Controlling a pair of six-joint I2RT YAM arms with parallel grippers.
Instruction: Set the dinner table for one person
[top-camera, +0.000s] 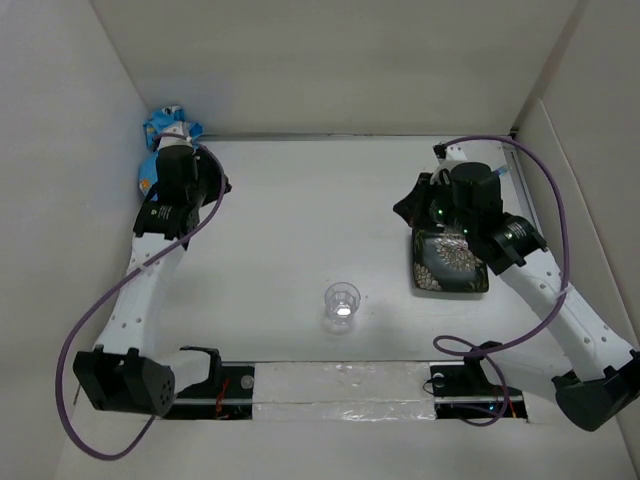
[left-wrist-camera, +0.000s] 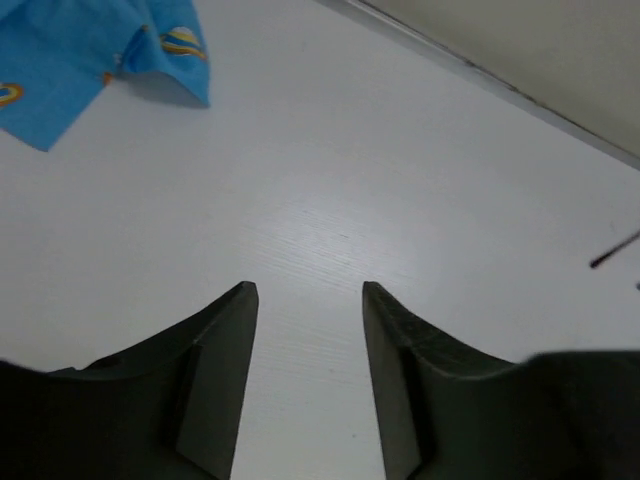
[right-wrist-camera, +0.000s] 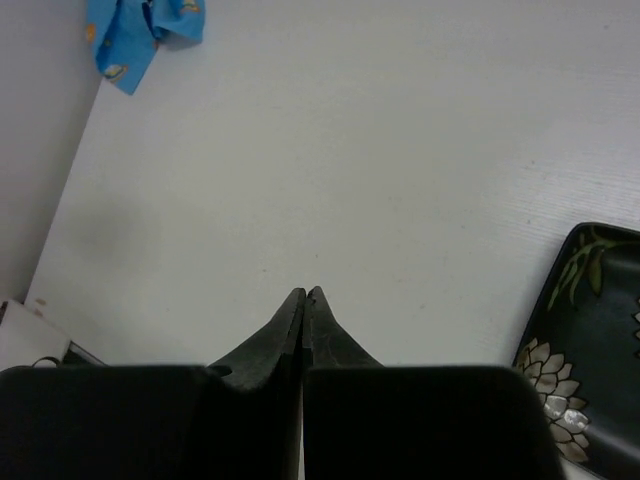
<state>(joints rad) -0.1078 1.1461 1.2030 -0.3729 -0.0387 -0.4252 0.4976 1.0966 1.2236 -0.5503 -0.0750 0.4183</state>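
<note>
The dinner table (top-camera: 300, 210) is a plain white top between white walls. A black rectangular plate with a white flower pattern (top-camera: 450, 264) lies at the right, partly under my right arm; its corner shows in the right wrist view as the plate (right-wrist-camera: 592, 340). A clear glass cup (top-camera: 342, 300) stands upright near the front middle. My right gripper (right-wrist-camera: 304, 293) is shut on nothing, just left of the plate. My left gripper (left-wrist-camera: 310, 290) hangs open over bare tabletop at the back left, nothing between its fingers.
A crumpled blue cloth with cartoon print (top-camera: 168, 128) lies in the back left corner, behind my left arm; it also shows as the cloth (left-wrist-camera: 100, 55) and the cloth (right-wrist-camera: 135, 30). The back wall (top-camera: 330, 60) and side walls enclose the table.
</note>
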